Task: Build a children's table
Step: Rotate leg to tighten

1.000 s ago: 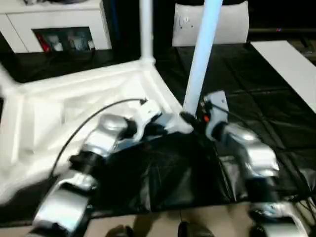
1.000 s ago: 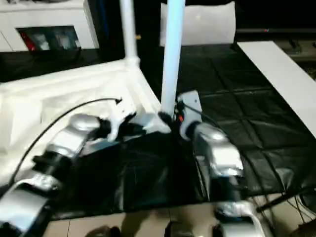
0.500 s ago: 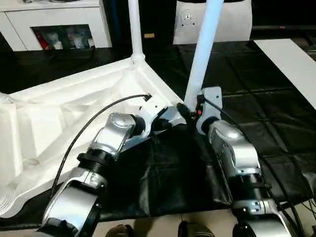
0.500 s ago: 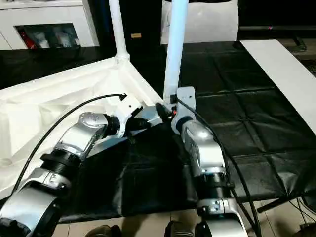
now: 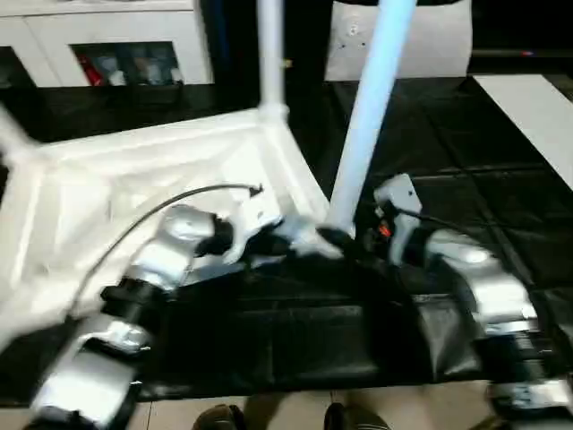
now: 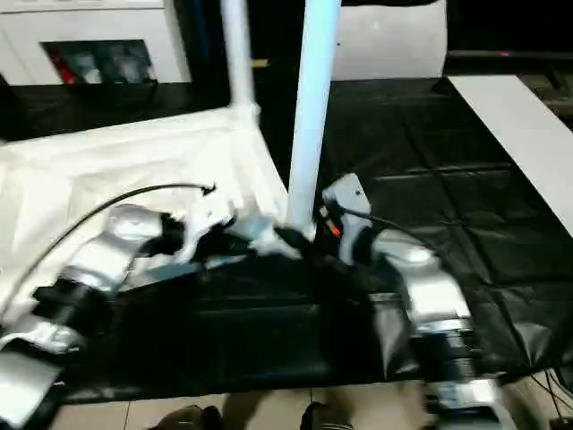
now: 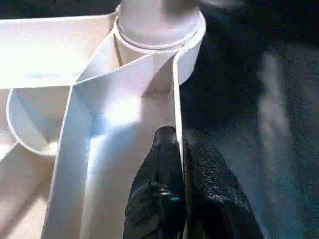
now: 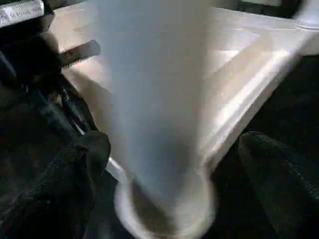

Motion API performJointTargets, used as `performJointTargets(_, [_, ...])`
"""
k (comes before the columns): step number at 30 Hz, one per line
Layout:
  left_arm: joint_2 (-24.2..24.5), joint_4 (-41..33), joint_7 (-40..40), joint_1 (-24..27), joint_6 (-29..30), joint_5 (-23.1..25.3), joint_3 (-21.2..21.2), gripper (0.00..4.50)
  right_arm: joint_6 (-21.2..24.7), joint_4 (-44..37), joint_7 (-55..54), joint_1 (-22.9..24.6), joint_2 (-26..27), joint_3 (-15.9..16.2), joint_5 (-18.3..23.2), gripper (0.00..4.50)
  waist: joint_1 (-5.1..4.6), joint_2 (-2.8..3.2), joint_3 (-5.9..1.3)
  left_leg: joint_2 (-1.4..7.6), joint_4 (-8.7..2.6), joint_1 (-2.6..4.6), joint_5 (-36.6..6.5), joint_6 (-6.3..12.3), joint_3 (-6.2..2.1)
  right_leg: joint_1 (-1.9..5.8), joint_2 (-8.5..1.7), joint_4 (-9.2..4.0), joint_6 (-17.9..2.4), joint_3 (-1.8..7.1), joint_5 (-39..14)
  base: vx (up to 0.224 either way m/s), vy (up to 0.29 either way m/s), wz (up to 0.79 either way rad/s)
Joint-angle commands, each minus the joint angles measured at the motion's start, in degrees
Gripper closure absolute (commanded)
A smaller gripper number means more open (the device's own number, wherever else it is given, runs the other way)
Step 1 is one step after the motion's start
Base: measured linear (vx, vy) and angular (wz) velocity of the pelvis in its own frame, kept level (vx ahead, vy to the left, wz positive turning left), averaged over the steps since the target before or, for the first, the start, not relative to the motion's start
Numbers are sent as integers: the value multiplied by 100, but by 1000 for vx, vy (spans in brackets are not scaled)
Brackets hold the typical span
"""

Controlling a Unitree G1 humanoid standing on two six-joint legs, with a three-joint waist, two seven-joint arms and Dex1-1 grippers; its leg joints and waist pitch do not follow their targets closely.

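Since a moment ago little has shifted: left gripper (image 7: 182, 164) pinches the tabletop (image 5: 134, 179) rim, right gripper (image 8: 174, 164) spread around a leg (image 5: 363, 134); no readable writing.

Count, head views:

- Tabletop (image 5: 134, 179): 1, white, ribbed underside up, on black floor covering (image 5: 466, 206).
- Legs standing upright in corner sockets: 3. Far leg (image 5: 270, 54) at 12 o'clock of the tabletop; near leg (image 5: 367, 116) at its 3 o'clock corner; one more at the left edge.
- Grippers: 2. Left gripper (image 7: 182, 164), right gripper (image 8: 169, 154).
- Silver forearms: 2.
- Cabinet (image 5: 107, 45) with glass doors: 1, at 11 o'clock.
- Flat white board (image 5: 533, 112): 1, at 2 o'clock.
- Shoe tips (image 5: 219, 417): 2, at 6 o'clock.
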Motion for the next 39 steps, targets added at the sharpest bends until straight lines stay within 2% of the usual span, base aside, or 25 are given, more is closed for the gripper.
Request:
performJointTargets(1, [47, -180, -481, 16, -305, 28, -296, 450, -155, -107, 535, 9, -174, 137, 119, 6, -3, -62, -410, 304, -334, 99, -931, 483, -77, 308, -365, -369, -1425, 252, -1108, 0, 0, 0])
performJointTargets(6, [194, -289, -989, 76, -531, -148, -341, 450, -204, -63, 1440, -3, -596, 329, 293, 6, 54, -69, -424, 312, -315, 76, -850, 547, -84, 331, -383, -333, -1479, 243, -1039, 0, 0, 0])
performJointTargets(8, [284, -384, -1246, 113, -664, -222, -409, 450, -257, 39, 1814, -65, -743, 428, 327, 39, 69, -73, -424, 308, -308, 68, -803, 577, -83, 325, -381, -327, -1491, 240, -1007, 0, 0, 0])
performJointTargets(9, [313, -411, -1325, 123, -702, -248, -433, 450, -289, 76, 1930, -88, -786, 463, 343, 39, 87, -99, -426, 307, -303, 61, -776, 599, -83, 328, -392, -318, -1485, 240, -1032, 0, 0, 0])
performJointTargets(11, [393, -529, -1581, 167, -829, -310, -526, 450, -403, 193, 2291, -175, -866, 588, 374, 42, 117, -90, -424, 317, -298, 67, -756, 609, -75, 310, -392, -322, -1478, 243, -1064, 0, 0, 0])
performJointTargets(14, [415, -606, -1697, 191, -861, -341, -567, 450, -387, 244, 2493, -234, -878, 689, 395, 80, 124, -92, -423, 317, -301, 66, -717, 617, -79, 306, -380, -308, -1511, 232, -1028, 0, 0, 0])
performJointTargets(17, [421, -633, -1783, 194, -902, -344, -590, 450, -342, 279, 2677, -282, -887, 805, 439, 88, 131, -88, -424, 320, -300, 67, -755, 596, -80, 306, -377, -305, -1522, 235, -1007, 0, 0, 0])
performJointTargets(18, [422, -633, -1793, 194, -909, -342, -592, 450, -336, 285, 2703, -289, -887, 820, 444, 119, 128, -87, -418, 324, -305, 67, -771, 590, -86, 305, -381, -308, -1519, 234, -1035, 0, 0, 0])
performJointTargets(24, [465, -629, -1881, 188, -990, -354, -638, 450, -272, 365, 2954, -355, -875, 974, 462, 160, 131, -95, -400, 323, -315, 66, -915, 500, -93, 301, -394, -339, -1430, 240, -1351, 0, 0, 0])
performJointTargets(31, [484, -623, -1911, 206, -1003, -377, -642, 450, -196, 418, 3051, -394, -833, 1035, 496, 212, 126, -92, -401, 318, -308, 65, -829, 520, -89, 298, -379, -319, -1464, 239, -1169, 0, 0, 0])
performJointTargets(32, [478, -641, -1916, 220, -967, -398, -634, 450, -122, 401, 3075, -385, -819, 1050, 545, 232, 126, -90, -400, 321, -311, 64, -822, 523, -92, 300, -382, -318, -1470, 237, -1166, 0, 0, 0])
performJointTargets(36, [462, -662, -1914, 243, -887, -449, -614, 450, -3, 347, 3110, -357, -807, 1067, 623, 246, 126, -87, -388, 320, -316, 70, -886, 492, -91, 295, -385, -336, -1449, 241, -1293, 0, 0, 0])
performJointTargets(37, [425, -694, -1890, 277, -768, -528, -578, 450, 125, 231, 3112, -295, -807, 1065, 689, 246, 123, -60, -380, 315, -319, 69, -898, 482, -89, 292, -376, -337, -1456, 241, -1275, 0, 0, 0])
performJointTargets(39, [367, -719, -1828, 306, -634, -596, -535, 450, 287, 91, 3043, -222, -780, 1029, 785, 248, 119, -73, -382, 321, -323, 63, -883, 485, -95, 298, -375, -330, -1477, 239, -1215, 0, 0, 0])
